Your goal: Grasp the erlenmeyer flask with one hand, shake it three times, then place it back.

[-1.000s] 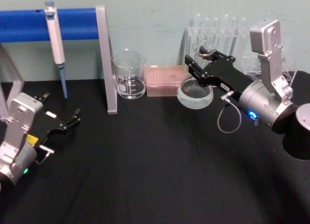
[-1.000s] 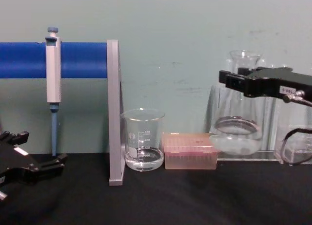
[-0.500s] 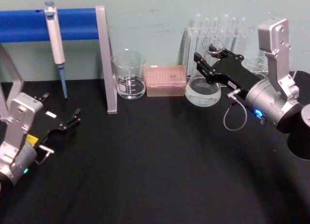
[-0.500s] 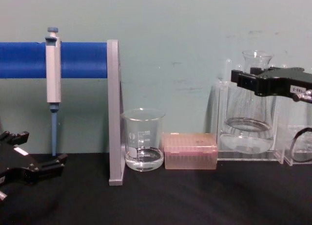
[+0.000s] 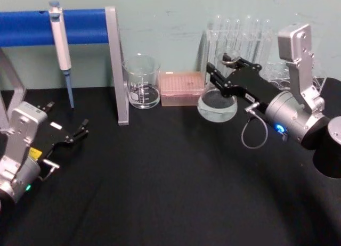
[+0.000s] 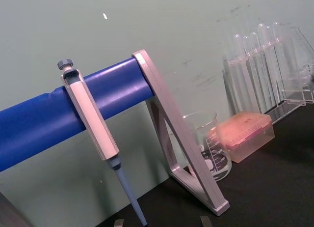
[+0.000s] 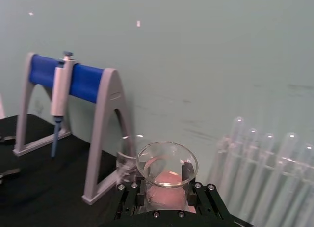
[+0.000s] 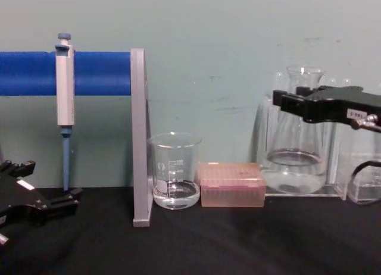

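The erlenmeyer flask point(image 5: 216, 105) is clear glass with a little clear liquid in its wide base. It stands upright just in front of the test tube rack point(image 5: 240, 35), and whether its base touches the table I cannot tell. My right gripper point(image 5: 224, 65), black on a silver arm with a blue light, is shut on the flask's neck. From the side the flask point(image 8: 293, 165) shows under the right gripper point(image 8: 296, 102). The right wrist view looks down into the flask's mouth point(image 7: 168, 163). My left gripper point(image 5: 68, 135) rests open at the table's left side.
A beaker point(image 5: 141, 82) with some liquid and a pink tip box point(image 5: 183, 88) stand left of the flask. A pipette point(image 5: 61, 42) hangs on the blue-barred stand point(image 5: 116, 65). A black cylinder point(image 5: 331, 150) sits at the right edge. The black table in front is open.
The flask, held in my right gripper, swung right and up half a second ago and has now come back left and down. The left arm has not moved.
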### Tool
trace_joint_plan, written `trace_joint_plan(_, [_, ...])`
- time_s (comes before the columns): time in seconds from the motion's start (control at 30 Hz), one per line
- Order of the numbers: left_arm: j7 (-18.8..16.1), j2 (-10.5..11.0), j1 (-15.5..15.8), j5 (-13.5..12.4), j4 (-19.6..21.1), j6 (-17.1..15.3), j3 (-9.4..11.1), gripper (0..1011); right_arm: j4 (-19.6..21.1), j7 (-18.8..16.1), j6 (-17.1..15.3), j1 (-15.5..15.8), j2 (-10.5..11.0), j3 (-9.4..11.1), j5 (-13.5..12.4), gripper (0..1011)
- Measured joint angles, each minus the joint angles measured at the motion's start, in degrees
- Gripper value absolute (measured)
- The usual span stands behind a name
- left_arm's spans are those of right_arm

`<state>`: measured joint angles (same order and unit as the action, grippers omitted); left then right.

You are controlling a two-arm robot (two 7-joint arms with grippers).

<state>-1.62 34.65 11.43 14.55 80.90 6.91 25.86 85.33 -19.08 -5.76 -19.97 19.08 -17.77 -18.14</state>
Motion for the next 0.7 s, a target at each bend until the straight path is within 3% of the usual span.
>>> trace_joint_plan(0.7, [0.0, 0.0, 0.0, 0.0, 0.0, 0.0, 0.0, 1001, 3.9, -5.4, -0.4, 1.3, 1.4, -4.2, -2.0, 457])
